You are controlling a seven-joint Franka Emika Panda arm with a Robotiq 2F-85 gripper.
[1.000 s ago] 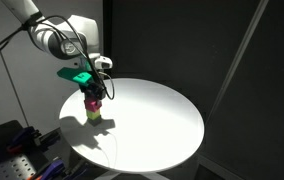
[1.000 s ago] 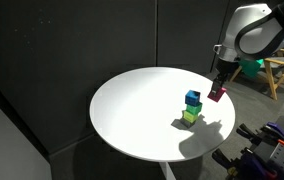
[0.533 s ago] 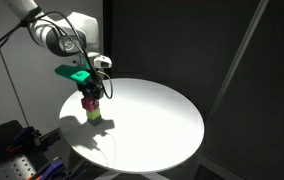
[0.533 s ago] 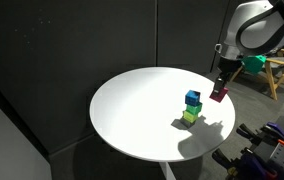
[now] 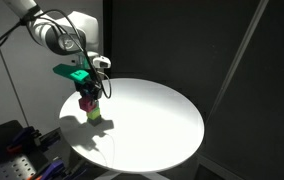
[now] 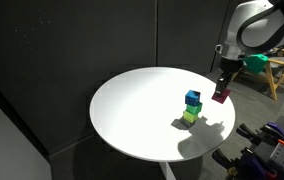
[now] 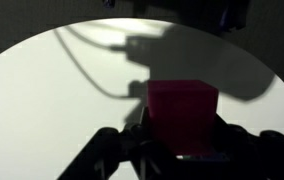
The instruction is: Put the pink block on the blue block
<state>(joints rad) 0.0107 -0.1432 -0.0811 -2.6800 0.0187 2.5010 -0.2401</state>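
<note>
My gripper (image 6: 220, 92) is shut on the pink block (image 6: 219, 97) and holds it in the air over the round white table (image 6: 132, 120), near its edge. The blue block (image 6: 192, 98) tops a small stack on a green cube (image 6: 192, 109) and a yellow-green cube (image 6: 188, 118). In this exterior view the pink block is beside the stack, at about the blue block's height and apart from it. In an exterior view my gripper (image 5: 89, 96) overlaps the stack (image 5: 94, 115). In the wrist view the pink block (image 7: 182, 108) sits between my dark fingers (image 7: 182, 150).
The table (image 5: 152, 130) has its rim close to the stack in an exterior view. Cluttered equipment (image 5: 17, 150) stands below the table. A wooden stool (image 6: 274, 75) and more gear (image 6: 267, 150) stand beyond the table edge. Dark wall panels surround the scene.
The gripper with the pink block has barely shifted; the stack has not moved.
</note>
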